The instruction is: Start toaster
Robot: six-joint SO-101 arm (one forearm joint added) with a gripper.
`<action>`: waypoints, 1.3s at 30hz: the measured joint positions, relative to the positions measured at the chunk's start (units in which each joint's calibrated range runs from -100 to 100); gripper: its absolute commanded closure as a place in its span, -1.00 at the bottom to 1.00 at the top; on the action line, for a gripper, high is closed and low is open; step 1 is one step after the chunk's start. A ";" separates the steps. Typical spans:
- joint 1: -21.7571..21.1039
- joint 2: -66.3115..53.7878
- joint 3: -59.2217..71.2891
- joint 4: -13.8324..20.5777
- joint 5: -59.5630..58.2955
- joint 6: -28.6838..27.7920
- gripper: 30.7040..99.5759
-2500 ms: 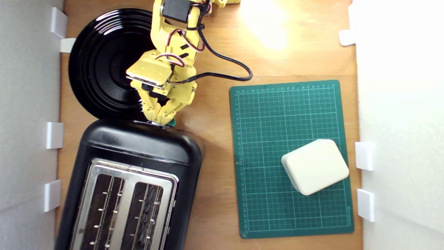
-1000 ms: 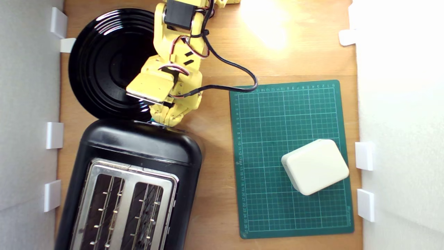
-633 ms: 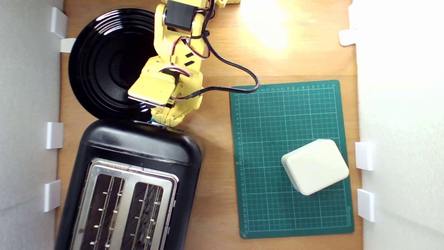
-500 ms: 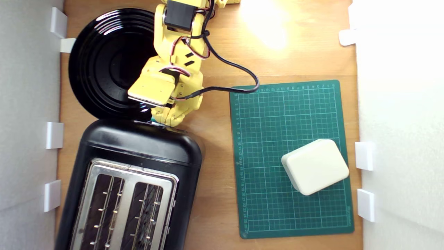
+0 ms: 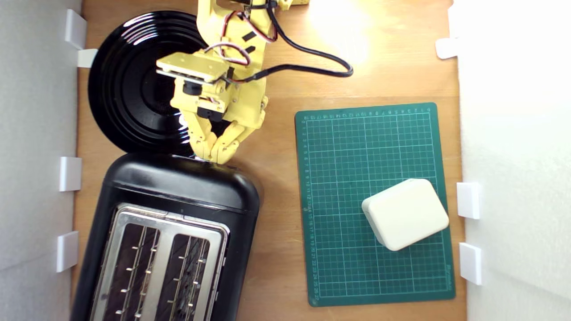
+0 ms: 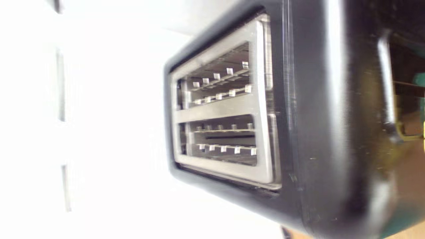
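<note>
Both fingers of the end effector (image 5: pixel 213 156) meet, empty, at the toaster (image 5: pixel 178 187) end edge beside bare wood.

Glossy black two-slot toaster (image 5: pixel 178 200), silver top.
Both slots show only wire guides; lies just below the round black plate (image 5: pixel 129 80) in the exterior view, body slightly skewed, near end at plate's rim.

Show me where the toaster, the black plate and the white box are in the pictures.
toaster (image 5: pixel 178 187): exterior view, on its glossy black end near the arm.
black plate (image 5: pixel 129 89): exterior view, on its ribbed inner surface.
white box (image 5: pixel 405 214): exterior view, on the middle of its top face.
</note>
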 measured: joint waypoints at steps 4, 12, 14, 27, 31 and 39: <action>-0.36 -7.75 0.37 -0.77 0.00 -0.05 0.98; -7.68 -30.26 17.33 -1.16 0.00 -3.93 0.98; -9.76 -35.35 22.71 -1.06 0.00 -5.66 0.98; -13.56 -64.53 61.63 -1.54 0.09 -9.86 0.98; -13.74 -64.94 63.48 -3.56 0.09 -10.34 0.98; -16.99 -65.11 63.67 -3.85 6.38 -11.80 0.98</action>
